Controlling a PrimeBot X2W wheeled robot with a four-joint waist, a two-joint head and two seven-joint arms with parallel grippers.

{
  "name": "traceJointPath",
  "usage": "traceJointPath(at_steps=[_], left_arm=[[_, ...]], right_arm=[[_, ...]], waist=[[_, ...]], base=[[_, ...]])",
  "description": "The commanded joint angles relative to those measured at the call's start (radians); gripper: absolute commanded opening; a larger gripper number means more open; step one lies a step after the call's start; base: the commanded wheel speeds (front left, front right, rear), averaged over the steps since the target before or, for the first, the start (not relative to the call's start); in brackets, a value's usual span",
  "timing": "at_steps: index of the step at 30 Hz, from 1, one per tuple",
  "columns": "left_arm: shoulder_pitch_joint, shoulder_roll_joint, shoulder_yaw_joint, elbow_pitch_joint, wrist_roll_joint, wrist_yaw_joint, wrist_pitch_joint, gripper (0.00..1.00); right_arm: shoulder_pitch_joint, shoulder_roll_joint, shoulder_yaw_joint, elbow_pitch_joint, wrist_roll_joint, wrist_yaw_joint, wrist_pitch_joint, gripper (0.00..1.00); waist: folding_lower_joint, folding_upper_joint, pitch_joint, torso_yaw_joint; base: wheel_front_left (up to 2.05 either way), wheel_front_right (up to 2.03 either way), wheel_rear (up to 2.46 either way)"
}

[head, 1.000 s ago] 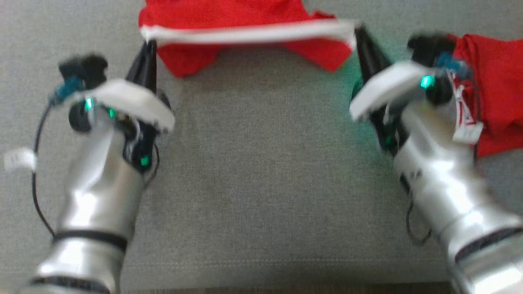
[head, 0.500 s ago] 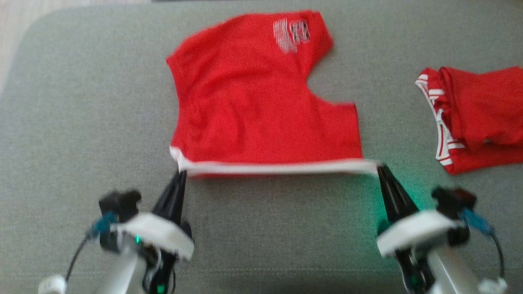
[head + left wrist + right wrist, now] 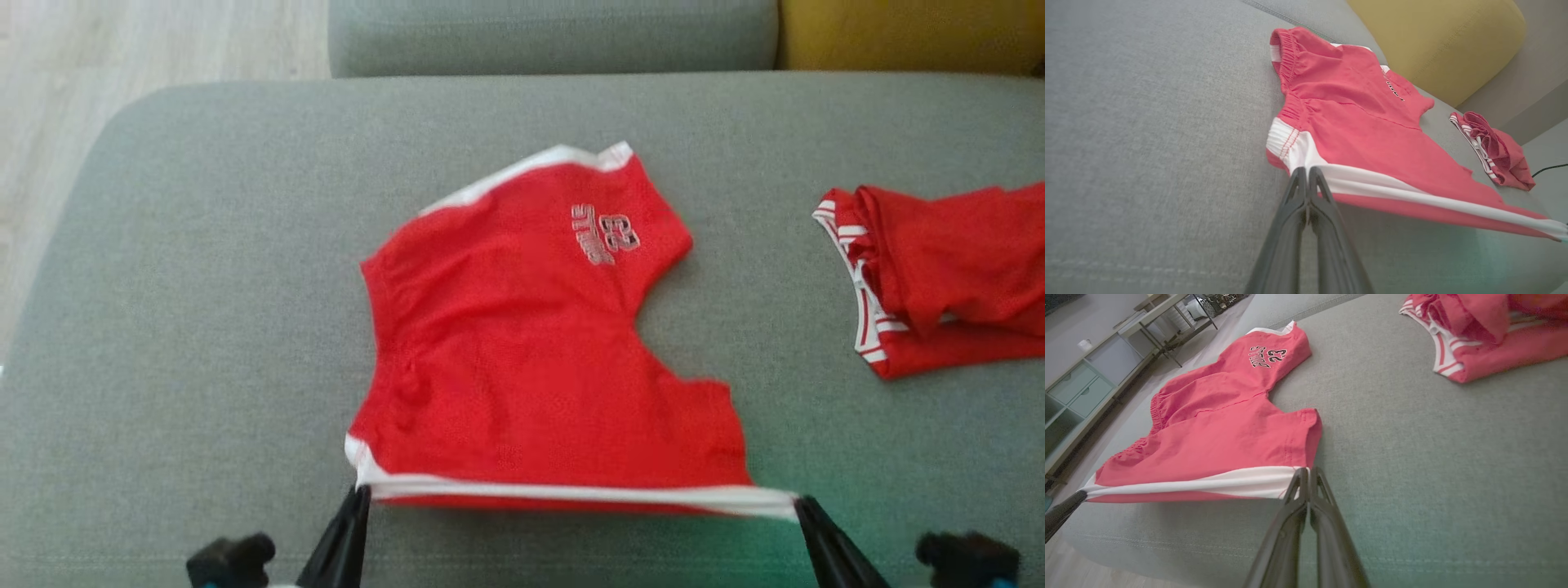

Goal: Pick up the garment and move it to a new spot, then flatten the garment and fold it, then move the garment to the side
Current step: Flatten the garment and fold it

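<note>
Since a second ago, red shorts (image 3: 522, 351) lie flatter, left of the second red garment (image 3: 947, 278); my left gripper (image 3: 359, 495) and right gripper (image 3: 804, 505) stay pinched shut on the taut white hem (image 3: 571, 492). Flattening judged under way.

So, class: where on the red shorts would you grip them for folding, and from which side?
Likely both ends of the white side stripe, from the near edge: the red shorts lie spread, that straight edge nearest, where left tool and right tool are shut on it.
</note>
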Motion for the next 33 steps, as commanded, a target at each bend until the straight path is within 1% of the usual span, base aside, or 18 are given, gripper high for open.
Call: traceJointPath(at_steps=[1, 4, 8, 11, 14, 18, 23, 28, 29, 33], left_arm=[[-0.003, 0.036, 0.070, -0.050, -0.014, 0.034, 0.002, 0.00], [0.045, 0.045, 0.075, -0.105, -0.020, 0.058, 0.031, 0.00], [0.075, 0.056, 0.079, -0.156, -0.025, 0.078, 0.063, 0.00], [0.071, 0.066, 0.081, -0.179, -0.025, 0.089, 0.086, 0.00], [0.049, 0.067, 0.088, -0.188, -0.036, 0.095, 0.106, 0.00], [-0.036, 0.070, 0.079, -0.183, -0.059, 0.074, 0.153, 0.00], [-0.200, 0.082, 0.084, -0.152, -0.077, 0.047, 0.200, 0.00], [-0.388, 0.081, 0.077, -0.063, -0.099, 0.005, 0.239, 0.00], [-0.388, 0.081, 0.077, -0.063, -0.099, 0.005, 0.239, 0.00], [-0.532, 0.058, 0.078, 0.037, -0.124, -0.022, 0.246, 0.00]], right_arm=[[0.004, -0.022, -0.030, -0.050, 0.010, -0.001, 0.002, 0.00], [0.043, -0.022, -0.049, -0.073, 0.021, -0.001, 0.016, 0.00], [0.059, -0.022, -0.057, -0.087, 0.031, -0.001, 0.027, 0.00], [0.040, -0.022, -0.068, -0.088, 0.027, -0.001, 0.031, 0.00], [-0.017, -0.022, -0.073, -0.072, 0.020, -0.001, 0.036, 0.00], [-0.152, -0.021, -0.073, -0.017, 0.002, -0.001, 0.031, 0.00], [-0.407, -0.031, -0.035, 0.071, -0.019, -0.001, 0.029, 0.00], [-0.680, -0.057, -0.005, 0.237, -0.012, -0.001, 0.020, 0.00], [-0.680, -0.057, -0.005, 0.237, -0.012, -0.001, 0.020, 0.00], [-0.872, -0.064, 0.012, 0.395, 0.002, -0.001, -0.010, 0.00]], waist=[[0.0000, -0.0001, -0.019, 0.005], [0.0000, -0.0001, -0.034, 0.007], [0.0000, -0.0001, -0.046, 0.007], [0.0000, -0.0001, -0.047, 0.006], [0.0000, -0.0001, -0.038, 0.002], [0.0000, -0.0001, 0.003, 0.011], [0.0000, -0.0001, 0.091, 0.019], [0.0000, -0.0001, 0.179, 0.047], [0.0000, -0.0001, 0.179, 0.047], [0.0000, -0.0001, 0.244, 0.074]], base=[[0.00, 0.00, 0.00], [0.00, 0.00, 0.00], [0.00, 0.00, 0.00], [0.00, 0.00, 0.00], [0.00, 0.00, 0.00], [0.00, 0.00, 0.00], [0.00, 0.00, 0.00], [0.00, 0.00, 0.00], [0.00, 0.00, 0.00], [0.00, 0.00, 0.00]])
